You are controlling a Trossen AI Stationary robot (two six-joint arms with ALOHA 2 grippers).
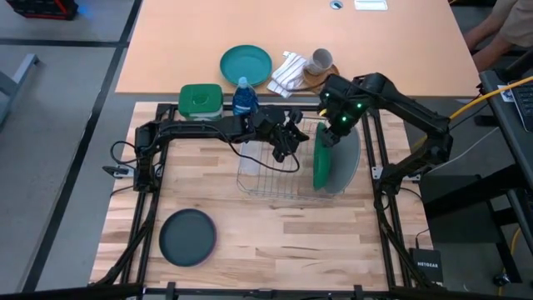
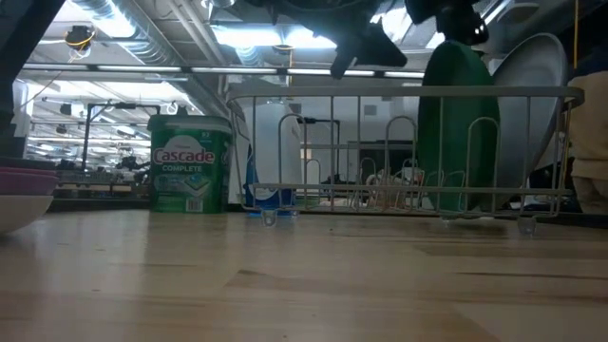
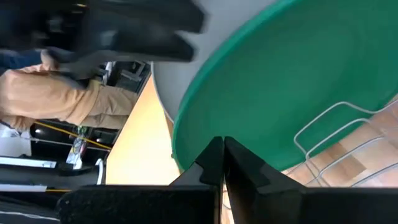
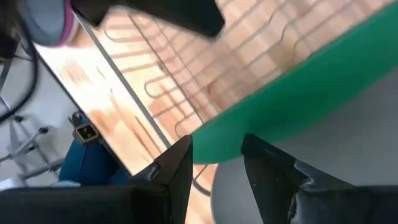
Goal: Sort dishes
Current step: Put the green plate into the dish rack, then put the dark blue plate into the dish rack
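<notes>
The butcher-block table [image 1: 275, 242] carried a wire dish rack [image 1: 275, 179] near its middle. In the rack's right end stood the large light grey plate [image 1: 350, 158] on edge, and the green plate [image 1: 322, 162] stood upright just to the left of it, the two close together. The dark grey plate [image 1: 187, 237] lay flat on the table well apart, toward the front left corner. The right gripper [image 4: 214, 158] hung over the top rim of the green plate with its fingers parted, one on either side of that rim; whether they pressed on it could not be told. The left gripper [image 3: 222, 163] hovered over the rack's middle beside the green plate, its fingers pressed together and holding nothing. Behind the rack stood a green-lidded tub [image 1: 201, 101] and a blue bottle [image 1: 243, 97].
</notes>
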